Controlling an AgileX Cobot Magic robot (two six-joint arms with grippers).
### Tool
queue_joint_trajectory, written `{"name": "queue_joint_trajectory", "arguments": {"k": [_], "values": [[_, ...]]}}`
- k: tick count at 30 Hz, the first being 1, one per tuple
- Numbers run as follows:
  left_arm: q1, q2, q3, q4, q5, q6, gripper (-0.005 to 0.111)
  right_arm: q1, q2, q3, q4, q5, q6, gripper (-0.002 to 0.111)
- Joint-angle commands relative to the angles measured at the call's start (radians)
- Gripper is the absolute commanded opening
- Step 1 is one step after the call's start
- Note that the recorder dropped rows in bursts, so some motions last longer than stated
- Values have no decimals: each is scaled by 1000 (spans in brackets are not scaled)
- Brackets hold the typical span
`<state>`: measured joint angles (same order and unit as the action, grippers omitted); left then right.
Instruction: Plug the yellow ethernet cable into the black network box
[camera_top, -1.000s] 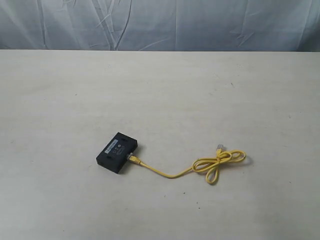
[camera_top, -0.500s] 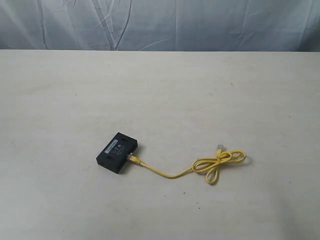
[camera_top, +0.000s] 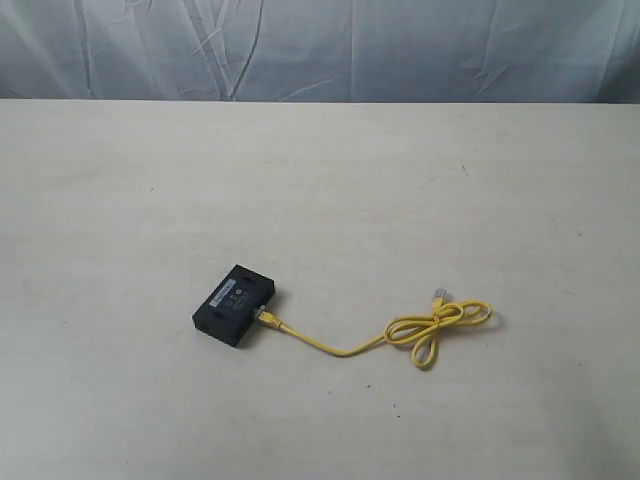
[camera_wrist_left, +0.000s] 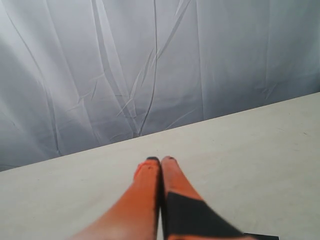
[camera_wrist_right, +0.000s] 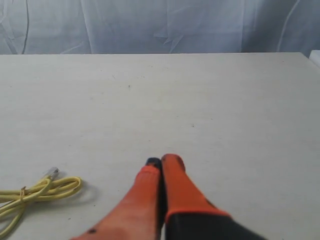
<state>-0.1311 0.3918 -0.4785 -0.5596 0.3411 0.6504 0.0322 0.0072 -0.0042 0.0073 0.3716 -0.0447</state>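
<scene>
Black network box (camera_top: 234, 303) laid flat on table (camera_top: 420, 180), left of centre, near side. Yellow ethernet cable (camera_top: 345, 352) led right from box's right edge. One plug set at port recess there, seating not resolved. Spare length tied in bundle (camera_top: 438, 322), well right. Left gripper (camera_wrist_left: 160, 161) and right gripper (camera_wrist_right: 162, 161): fingers pressed together, nothing held, both held clear of box. Task judged finished or nearly so. No other container seen.

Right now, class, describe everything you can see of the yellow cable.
The cable is a thin, bright-yellow cord, plastic-looking, lying slack on the table. One plug meets the edge of the box, apparently in a port, though how deep cannot be told. From there the cord curves to a looped bundle, bow-shaped and tied at its middle. The other plug, small and pale, lies free on the table just past the bundle.
</scene>
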Motion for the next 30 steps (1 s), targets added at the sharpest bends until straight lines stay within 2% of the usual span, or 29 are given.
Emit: {"name": "queue_joint_trajectory", "arguments": {"k": [1,14,18,21,30], "values": [[2,-6,4,2,-1,-4,0,-10,-7,4,1,-13,-6,0],[2,-8,4,2,-3,-4,0,-10,-7,4,1,-13,-6,0],[72,-64,10,72,63,21,0,-10,-7,4,1,-13,-6,0],[103,-131,54,134,87,21,0,-10,-7,4,1,-13,-4,0],[103,-392,349,329,14,21,0,-10,-7,4,1,-13,-4,0]]}}
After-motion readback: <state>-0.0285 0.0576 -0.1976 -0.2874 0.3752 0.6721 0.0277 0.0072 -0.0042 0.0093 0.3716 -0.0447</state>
